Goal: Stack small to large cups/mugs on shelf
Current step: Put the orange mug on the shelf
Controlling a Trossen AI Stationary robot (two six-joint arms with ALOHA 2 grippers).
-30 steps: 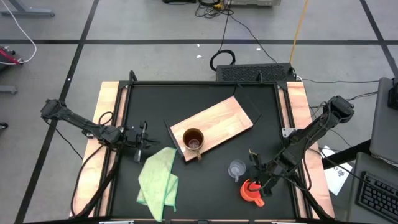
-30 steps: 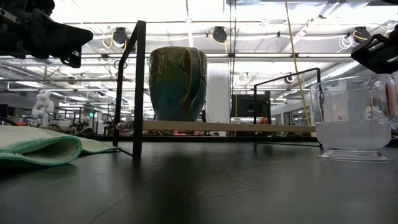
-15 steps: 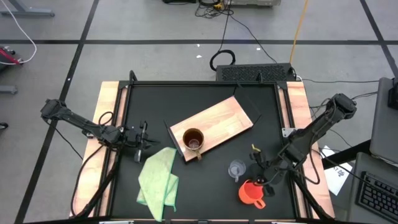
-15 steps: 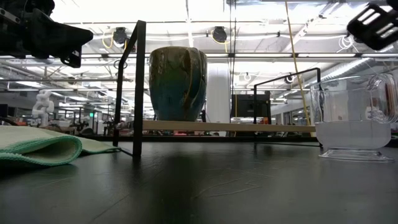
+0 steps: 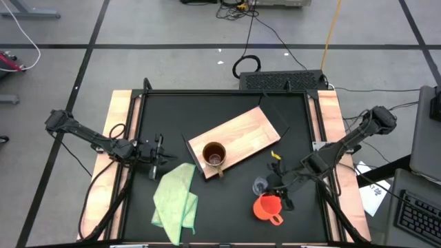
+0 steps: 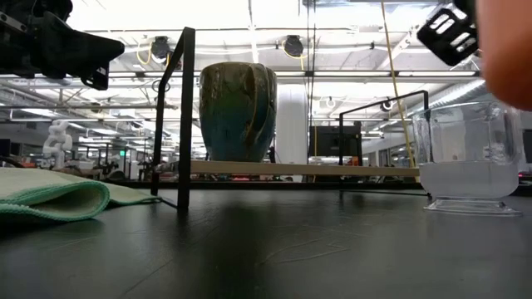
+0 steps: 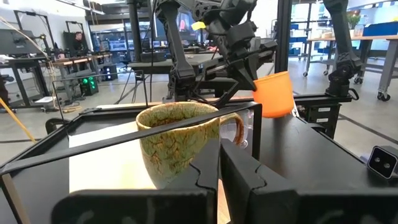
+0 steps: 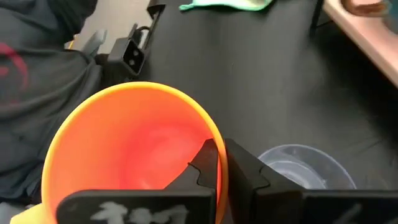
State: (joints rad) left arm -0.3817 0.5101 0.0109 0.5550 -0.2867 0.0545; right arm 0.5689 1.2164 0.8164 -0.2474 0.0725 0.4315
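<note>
high view: i have the right gripper [image 5: 275, 195] pinching the rim of the orange-red mug [image 5: 267, 207], one finger inside and one outside, as the right wrist view confirms. i judge the mug to be lifted off the table; the left wrist view shows it hanging in the air. it sits just beside the clear glass cup [image 5: 261, 186], which stands on the black table [image 5: 234, 110] between the mug and the shelf [image 5: 238, 139].

the brown mug [image 5: 214, 155] stands on the shelf's near end. the left gripper [image 5: 160, 157] waits by the green cloth [image 5: 175, 196], fingers pressed together.

risks from here, as i judge them:
- a rim pinch holds the mug off-centre, so it may swing or slip during travel.
- the carried mug hangs close to the glass cup, so a low path toward the shelf could knock it over.
- lowering off-centre into the brown mug could catch its rim and push it off the board.
</note>
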